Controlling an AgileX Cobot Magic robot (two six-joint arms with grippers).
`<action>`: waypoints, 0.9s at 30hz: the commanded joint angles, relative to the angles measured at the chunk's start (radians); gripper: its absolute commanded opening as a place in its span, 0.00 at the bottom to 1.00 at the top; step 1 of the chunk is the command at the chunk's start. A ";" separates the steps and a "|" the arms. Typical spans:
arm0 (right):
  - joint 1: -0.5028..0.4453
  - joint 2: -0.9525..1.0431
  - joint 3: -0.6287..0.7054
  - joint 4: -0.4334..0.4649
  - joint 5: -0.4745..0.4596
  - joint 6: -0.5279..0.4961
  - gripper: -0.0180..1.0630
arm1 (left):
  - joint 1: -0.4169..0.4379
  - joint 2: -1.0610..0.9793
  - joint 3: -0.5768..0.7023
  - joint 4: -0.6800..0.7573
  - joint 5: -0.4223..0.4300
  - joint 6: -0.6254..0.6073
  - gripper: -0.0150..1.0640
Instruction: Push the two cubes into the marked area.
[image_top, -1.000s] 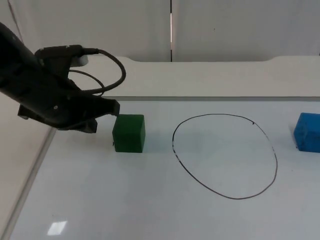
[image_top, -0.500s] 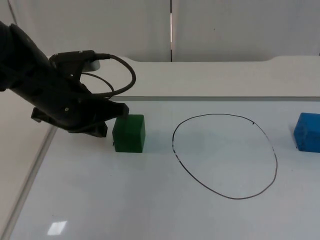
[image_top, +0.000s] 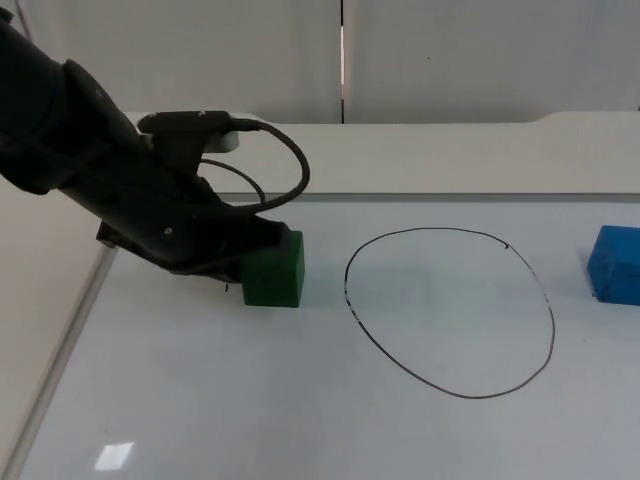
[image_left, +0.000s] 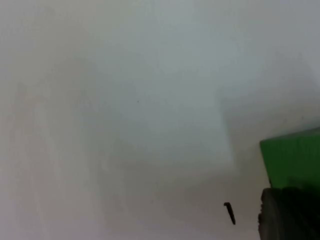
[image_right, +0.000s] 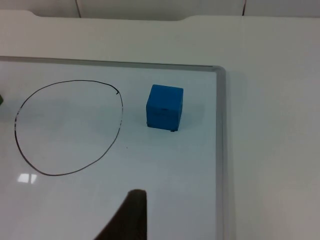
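- Worktop (image_top: 300, 400): a white board surface with a raised border, ending at a grey partition wall (image_top: 480, 60) on the far side
- Marked area (image_top: 450, 312): a hand-drawn black oval outline on the worktop, right of centre in the top view; nothing lies inside it. It is also seen in the right wrist view (image_right: 67, 127)
- Green cube (image_top: 274, 270): rests on the worktop at 9 o'clock from the marked area, just outside the outline and close to its left edge. A part of it is seen in the left wrist view (image_left: 292, 157)
- Left pincer (image_top: 240, 252): low over the worktop, pressed against the green cube's left face, on the side away from the marked area; whether its fingers are released or clenched cannot be told
- Blue cube (image_top: 614, 264): rests on the worktop at 3 o'clock from the marked area, outside the outline and apart from it, near the worktop's right border. The right wrist view (image_right: 164, 107) shows it upright, between the outline and the border
- Right pincer: one dark fingertip (image_right: 127, 220) stands above the worktop, well apart from the blue cube; its state cannot be told
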 joint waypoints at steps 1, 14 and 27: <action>-0.003 -0.005 0.001 -0.001 -0.004 -0.007 0.99 | -0.006 -0.001 -0.005 -0.027 -0.013 0.000 0.01; -0.003 -0.005 0.001 -0.001 -0.004 -0.007 0.99 | -0.006 -0.001 -0.005 -0.064 0.015 0.000 0.01; -0.003 -0.005 0.001 -0.001 -0.004 -0.007 0.99 | -0.068 -0.001 -0.005 -0.072 -0.003 0.000 0.01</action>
